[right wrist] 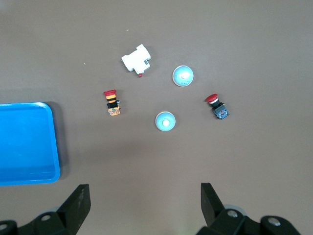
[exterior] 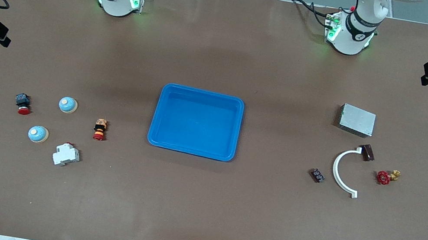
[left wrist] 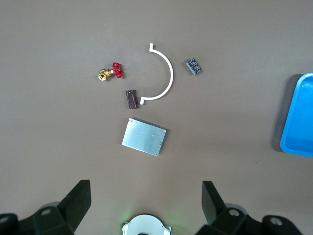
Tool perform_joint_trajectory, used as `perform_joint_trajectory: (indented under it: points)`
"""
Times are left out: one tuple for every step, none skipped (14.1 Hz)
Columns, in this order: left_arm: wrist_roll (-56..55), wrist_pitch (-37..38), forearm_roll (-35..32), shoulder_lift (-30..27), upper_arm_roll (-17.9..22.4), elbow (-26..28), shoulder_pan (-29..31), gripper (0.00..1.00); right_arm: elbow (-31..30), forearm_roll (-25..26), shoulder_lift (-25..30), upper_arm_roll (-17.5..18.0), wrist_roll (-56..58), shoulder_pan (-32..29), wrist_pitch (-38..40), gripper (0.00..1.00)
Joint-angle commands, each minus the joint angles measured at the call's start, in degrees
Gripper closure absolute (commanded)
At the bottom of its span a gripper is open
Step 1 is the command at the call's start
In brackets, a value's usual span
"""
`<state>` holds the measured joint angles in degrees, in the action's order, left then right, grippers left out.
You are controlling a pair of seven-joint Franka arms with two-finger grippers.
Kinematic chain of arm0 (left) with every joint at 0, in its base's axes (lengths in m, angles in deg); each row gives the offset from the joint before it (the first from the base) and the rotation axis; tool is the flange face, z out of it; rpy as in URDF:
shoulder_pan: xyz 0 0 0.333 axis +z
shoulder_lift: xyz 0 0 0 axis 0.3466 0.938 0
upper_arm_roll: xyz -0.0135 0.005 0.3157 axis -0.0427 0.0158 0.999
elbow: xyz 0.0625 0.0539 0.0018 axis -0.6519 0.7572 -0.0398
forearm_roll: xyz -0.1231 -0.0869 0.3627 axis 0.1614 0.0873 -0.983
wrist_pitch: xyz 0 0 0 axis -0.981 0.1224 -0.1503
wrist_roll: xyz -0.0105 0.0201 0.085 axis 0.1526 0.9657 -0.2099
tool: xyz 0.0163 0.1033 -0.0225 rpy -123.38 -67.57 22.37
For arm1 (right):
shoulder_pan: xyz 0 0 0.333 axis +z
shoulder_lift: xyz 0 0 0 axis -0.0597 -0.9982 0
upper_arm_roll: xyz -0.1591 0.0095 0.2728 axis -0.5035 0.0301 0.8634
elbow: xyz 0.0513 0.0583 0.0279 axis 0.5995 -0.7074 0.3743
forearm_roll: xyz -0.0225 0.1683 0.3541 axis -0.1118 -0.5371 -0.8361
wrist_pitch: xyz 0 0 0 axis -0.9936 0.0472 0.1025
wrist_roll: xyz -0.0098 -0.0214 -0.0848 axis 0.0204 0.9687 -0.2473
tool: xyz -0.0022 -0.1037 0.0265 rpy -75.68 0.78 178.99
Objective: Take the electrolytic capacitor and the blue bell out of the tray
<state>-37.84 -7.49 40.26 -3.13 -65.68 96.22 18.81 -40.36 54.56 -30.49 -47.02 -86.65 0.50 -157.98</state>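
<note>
At the right arm's end of the table lie two blue bells (exterior: pixel 68 105) (exterior: pixel 38 134), among push buttons and a white breaker (exterior: pixel 66 154). The right gripper (right wrist: pixel 142 205) hangs above them, fingers spread wide, holding nothing. The blue tray (exterior: pixel 201 93) at mid-table is empty. The brown capacitor (exterior: pixel 367 152) touches a white arc (exterior: pixel 339 168) toward the left arm's end, where the left gripper (left wrist: pixel 145 205) hangs agape.

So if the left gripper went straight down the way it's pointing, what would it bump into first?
Probably the silver box. The left gripper is open and points roughly at the silver box, though depth is hard to judge.
</note>
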Motion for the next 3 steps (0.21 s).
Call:
perform_joint_trajectory:
  points:
    - [1.46, 0.80, 0.49, 0.46, -0.10, -1.37, 0.33, 0.00, 0.72, -0.94, 0.46, 0.08, 2.89, -0.59, 0.34, 0.00]
    - [1.12, 0.80, 0.84, 0.55, -0.10, -1.37, 0.42, 0.00, 0.72, -0.94, 0.37, 0.08, 4.82, -0.68, 0.34, 0.00]
    - [0.76, 0.80, 1.02, 0.55, -0.10, -1.46, 0.59, 0.00, 0.72, -1.03, 0.46, 0.08, 6.15, -1.20, 0.52, 0.00]
